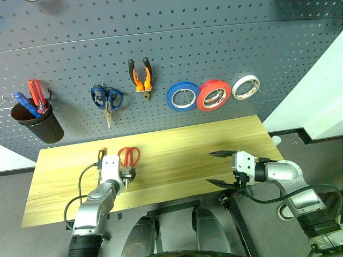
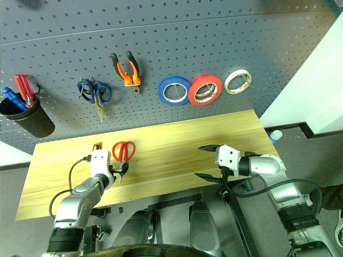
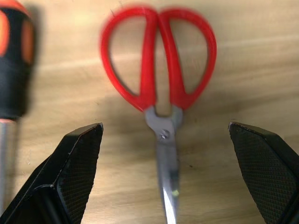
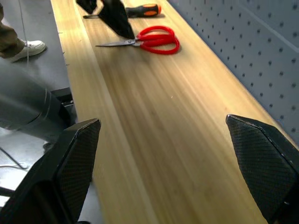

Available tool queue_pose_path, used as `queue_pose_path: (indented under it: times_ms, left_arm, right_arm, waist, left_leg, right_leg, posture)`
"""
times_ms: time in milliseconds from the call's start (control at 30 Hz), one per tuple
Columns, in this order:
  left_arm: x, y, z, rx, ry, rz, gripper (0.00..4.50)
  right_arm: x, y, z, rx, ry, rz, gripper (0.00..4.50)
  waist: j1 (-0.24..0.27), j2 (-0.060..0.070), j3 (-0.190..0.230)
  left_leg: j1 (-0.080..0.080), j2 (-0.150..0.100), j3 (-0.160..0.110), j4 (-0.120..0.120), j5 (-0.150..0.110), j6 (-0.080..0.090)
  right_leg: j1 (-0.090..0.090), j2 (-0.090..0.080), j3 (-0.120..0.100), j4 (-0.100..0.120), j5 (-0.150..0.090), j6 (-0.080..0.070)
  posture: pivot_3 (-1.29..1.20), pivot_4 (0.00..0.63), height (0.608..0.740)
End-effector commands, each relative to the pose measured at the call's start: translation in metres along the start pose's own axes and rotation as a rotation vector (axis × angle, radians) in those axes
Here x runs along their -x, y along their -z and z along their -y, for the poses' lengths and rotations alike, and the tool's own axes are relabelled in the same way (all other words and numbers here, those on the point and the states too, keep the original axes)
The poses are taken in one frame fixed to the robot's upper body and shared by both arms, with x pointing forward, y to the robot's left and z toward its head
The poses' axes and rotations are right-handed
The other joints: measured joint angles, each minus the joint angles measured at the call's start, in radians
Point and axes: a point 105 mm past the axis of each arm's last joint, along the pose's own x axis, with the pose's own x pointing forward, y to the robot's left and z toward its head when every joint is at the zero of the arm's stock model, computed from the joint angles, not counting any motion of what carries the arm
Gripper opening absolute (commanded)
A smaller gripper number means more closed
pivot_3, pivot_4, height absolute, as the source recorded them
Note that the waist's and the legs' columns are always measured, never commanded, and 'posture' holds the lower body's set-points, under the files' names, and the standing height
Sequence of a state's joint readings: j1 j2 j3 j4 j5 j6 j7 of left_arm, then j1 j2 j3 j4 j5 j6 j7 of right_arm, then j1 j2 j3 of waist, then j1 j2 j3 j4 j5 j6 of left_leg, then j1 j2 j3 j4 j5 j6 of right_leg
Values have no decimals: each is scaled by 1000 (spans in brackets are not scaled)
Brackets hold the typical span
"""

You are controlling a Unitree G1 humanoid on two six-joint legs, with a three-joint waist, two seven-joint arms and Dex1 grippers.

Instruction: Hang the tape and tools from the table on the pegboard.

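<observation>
Since the red tape (image 1: 214, 95) and the orange-and-black pliers (image 1: 141, 76) are already up on the pegboard (image 1: 161, 43), I'd call this job a bit past halfway. Using the red tape as the landmark: it hangs between the blue roll (image 1: 183, 96) and the smaller whitish roll (image 1: 246, 87). The pliers hang further along past the blue roll, then come the blue-handled scissors (image 1: 107, 99), and way off at the far end is a dark cup (image 1: 37, 122) holding a red-handled screwdriver (image 1: 36, 93). I'm guessing those last ones were never part of the job.

What's left, as far as I can see, is two things lying flat on the bench (image 1: 177, 160), below the tape and well off toward the cup side: the red-handled scissors (image 1: 128, 156) and, just beside them, the slim screwdriver with the orange-and-black handle (image 4: 140, 10).

Left hand (image 3: 166, 140) is spread wide and holding nothing, hanging right over the red-handled scissors with the pivot sitting between its fingers (image 3: 77, 158), so my guess is those go up next. Can't tell if a fingertip is touching the wood.

Right hand (image 1: 221, 168) is also wide open and empty, over the bench's front edge roughly below the red tape, well apart from both leftover tools.
</observation>
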State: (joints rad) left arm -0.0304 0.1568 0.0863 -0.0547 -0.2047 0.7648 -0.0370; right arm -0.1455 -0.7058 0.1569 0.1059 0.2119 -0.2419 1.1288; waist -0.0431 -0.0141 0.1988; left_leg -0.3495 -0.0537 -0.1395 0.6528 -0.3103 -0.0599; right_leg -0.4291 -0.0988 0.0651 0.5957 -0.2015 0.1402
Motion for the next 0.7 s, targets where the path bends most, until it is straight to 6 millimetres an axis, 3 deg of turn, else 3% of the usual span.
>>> queue_pose_path:
  times_ms: [33,700]
  left_arm:
    - [-4,-2,-3,-16,-65,-61,4500]
    - [-25,-4,-10,58,-134,-237,4500]
  right_arm:
    - [0,-4,-3,66,-43,6,4487]
    - [1,-6,-2,126,0,11,4487]
  waist:
    - [0,-1,-1]
    - [-1,-2,-7]
  left_leg:
    - [0,0,0,0,0,0]
    - [2,0,0,0,2,-3]
  right_leg:
    - [0,0,0,0,0,0]
    - [2,0,0,0,1,0]
  posture:
    - [-75,127,738]
    - [-95,126,738]
